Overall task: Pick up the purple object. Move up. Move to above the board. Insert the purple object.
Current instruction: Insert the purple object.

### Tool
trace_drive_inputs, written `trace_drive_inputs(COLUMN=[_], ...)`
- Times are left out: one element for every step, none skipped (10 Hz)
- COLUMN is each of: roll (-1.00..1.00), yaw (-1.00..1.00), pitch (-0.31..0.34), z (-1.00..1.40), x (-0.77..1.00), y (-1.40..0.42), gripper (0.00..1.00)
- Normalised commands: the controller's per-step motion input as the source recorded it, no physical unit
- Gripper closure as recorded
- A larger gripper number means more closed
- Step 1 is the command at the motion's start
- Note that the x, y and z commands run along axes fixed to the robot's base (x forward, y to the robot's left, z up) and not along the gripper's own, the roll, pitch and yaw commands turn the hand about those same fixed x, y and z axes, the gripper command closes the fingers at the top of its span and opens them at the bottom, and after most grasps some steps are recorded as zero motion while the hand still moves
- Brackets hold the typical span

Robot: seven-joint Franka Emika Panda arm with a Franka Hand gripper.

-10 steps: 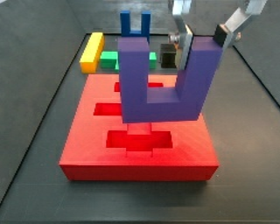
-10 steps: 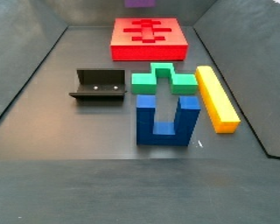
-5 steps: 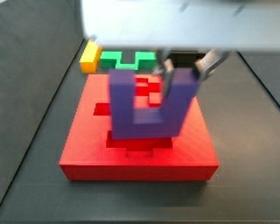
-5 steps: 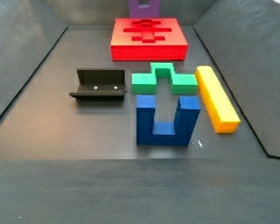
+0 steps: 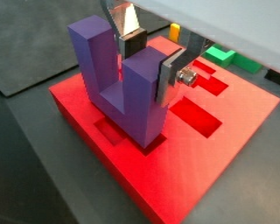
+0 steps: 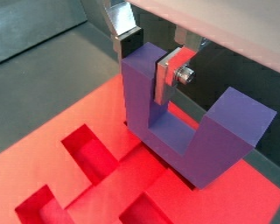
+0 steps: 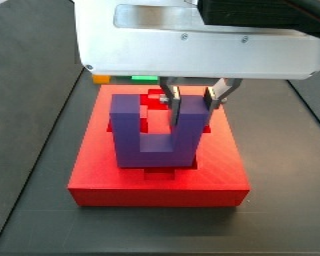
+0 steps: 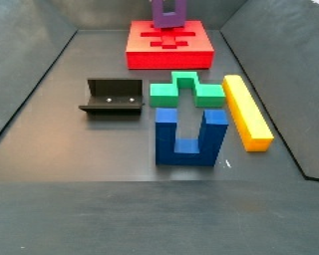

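Over the board (image 7: 156, 172), the hand (image 5: 150, 58) was clamped on one prong of the purple object (image 7: 155, 128), whose bar sat low at a cut-out (image 6: 90, 156). Finishing well probably meant keeping the prongs upright and pressing straight down, square to the recess. Nearer in a side view, the blue block (image 8: 190, 134), green piece (image 8: 185, 92), yellow bar (image 8: 247, 112) and fixture (image 8: 113, 99) lay close together, blocking nothing.

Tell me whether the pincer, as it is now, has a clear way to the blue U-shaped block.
No: the pincer is shut on the purple object over the board. The blue block itself stands uncovered.
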Motion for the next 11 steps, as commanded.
trace_drive_inputs(roll=[0.0, 0.0, 0.0, 0.0, 0.03, 0.07, 0.0, 0.0, -0.01, -0.01, 0.0], yaw=[0.0, 0.0, -0.06, -0.11, -0.16, -0.21, -0.25, -0.24, -0.15, -0.05, 0.0], pitch=[-0.02, -0.014, -0.034, -0.036, -0.006, 0.0, -0.03, -0.05, -0.033, -0.016, -0.057], z=[-0.03, -0.04, -0.3, -0.38, -0.35, -0.3, -0.23, -0.19, -0.14, -0.18, -0.33], x=[0.37, 0.33, 0.18, 0.18, 0.23, 0.24, 0.34, 0.36, 0.18, 0.08, 0.17], y=[-0.12, -0.11, -0.06, 0.0, 0.0, 0.01, 0.01, 0.0, 0.01, 0.0, 0.0], gripper=[1.0, 1.0, 1.0, 1.0, 1.0, 1.0, 1.0, 1.0, 1.0, 1.0, 1.0])
